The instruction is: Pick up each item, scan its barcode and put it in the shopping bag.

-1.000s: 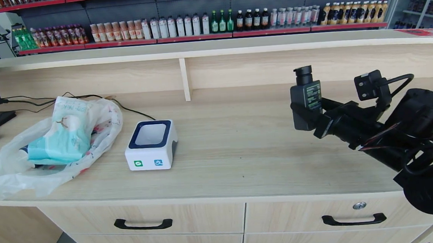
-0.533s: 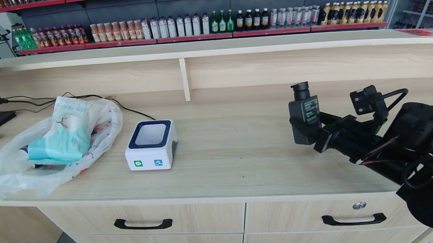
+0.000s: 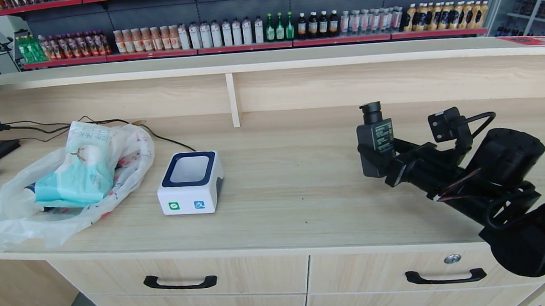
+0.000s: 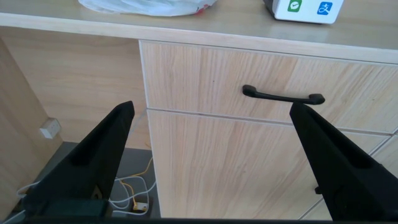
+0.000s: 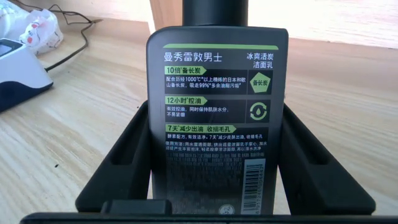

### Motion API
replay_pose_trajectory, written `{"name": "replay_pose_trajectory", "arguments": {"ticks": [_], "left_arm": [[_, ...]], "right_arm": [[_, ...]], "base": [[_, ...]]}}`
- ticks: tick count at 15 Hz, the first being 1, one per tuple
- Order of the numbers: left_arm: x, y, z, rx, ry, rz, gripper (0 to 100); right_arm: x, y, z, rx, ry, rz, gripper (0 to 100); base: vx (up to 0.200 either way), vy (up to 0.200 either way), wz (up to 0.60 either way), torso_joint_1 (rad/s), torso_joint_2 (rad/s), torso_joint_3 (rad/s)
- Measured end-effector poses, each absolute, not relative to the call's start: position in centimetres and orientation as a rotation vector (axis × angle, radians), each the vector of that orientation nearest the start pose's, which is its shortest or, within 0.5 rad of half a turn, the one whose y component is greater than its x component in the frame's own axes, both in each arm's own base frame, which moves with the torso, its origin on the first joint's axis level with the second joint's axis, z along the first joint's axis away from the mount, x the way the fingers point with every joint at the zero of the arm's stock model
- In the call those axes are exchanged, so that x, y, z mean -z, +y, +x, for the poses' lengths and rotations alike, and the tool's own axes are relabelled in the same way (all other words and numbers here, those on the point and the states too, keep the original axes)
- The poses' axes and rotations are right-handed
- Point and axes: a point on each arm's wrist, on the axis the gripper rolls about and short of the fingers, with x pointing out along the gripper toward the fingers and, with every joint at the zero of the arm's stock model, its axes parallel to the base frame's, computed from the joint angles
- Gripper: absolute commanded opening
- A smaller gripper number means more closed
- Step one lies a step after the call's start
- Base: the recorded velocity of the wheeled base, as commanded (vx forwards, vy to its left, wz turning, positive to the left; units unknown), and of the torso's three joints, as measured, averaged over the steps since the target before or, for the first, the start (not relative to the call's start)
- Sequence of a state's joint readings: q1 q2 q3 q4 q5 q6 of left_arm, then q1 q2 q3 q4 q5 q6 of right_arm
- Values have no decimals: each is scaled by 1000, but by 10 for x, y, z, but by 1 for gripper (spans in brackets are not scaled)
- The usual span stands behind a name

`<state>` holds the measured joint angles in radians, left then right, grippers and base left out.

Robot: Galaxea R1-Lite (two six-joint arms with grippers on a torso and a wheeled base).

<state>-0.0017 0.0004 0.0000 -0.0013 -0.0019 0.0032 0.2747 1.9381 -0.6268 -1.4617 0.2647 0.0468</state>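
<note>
Right fingers (image 5: 130,168) pinch the black bottle (image 3: 376,138) upright over the counter (image 3: 295,199); left fingers (image 4: 93,168) spread before a drawer (image 4: 211,81).

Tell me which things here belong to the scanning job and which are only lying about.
Job: bottle in the right gripper, scanner, bag, blue pack inside it.
Lying about: cable, shelf drinks, drawers.

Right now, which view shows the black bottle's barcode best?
The right wrist view: the black bottle is close, label facing it, barcode plain. The head view shows the bottle in the right pincer, barcode too small. The left wrist view faces a drawer.
</note>
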Motion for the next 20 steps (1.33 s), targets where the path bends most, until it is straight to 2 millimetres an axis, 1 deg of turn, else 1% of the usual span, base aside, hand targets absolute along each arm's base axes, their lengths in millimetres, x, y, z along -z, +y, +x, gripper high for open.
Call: {"name": "replay_pose_trajectory", "arguments": {"ticks": [4, 9, 13, 20], "left_arm": [[-76, 0, -23, 4, -1, 3, 100], [-76, 0, -23, 3, -1, 3, 100], [-76, 0, -23, 4, -1, 3, 100], [-76, 0, -23, 3, -1, 3, 100]], "right_arm": [[-134, 94, 321, -533, -136, 56, 0], [-127, 91, 324, -524, -121, 55, 0], [-126, 90, 323, -520, -112, 53, 0], [-131, 85, 319, -507, -136, 53, 0]], "base": [[0, 0, 0, 0, 0, 0], [0, 0, 0, 0, 0, 0], [0, 0, 0, 0, 0, 0], [0, 0, 0, 0, 0, 0]]}}
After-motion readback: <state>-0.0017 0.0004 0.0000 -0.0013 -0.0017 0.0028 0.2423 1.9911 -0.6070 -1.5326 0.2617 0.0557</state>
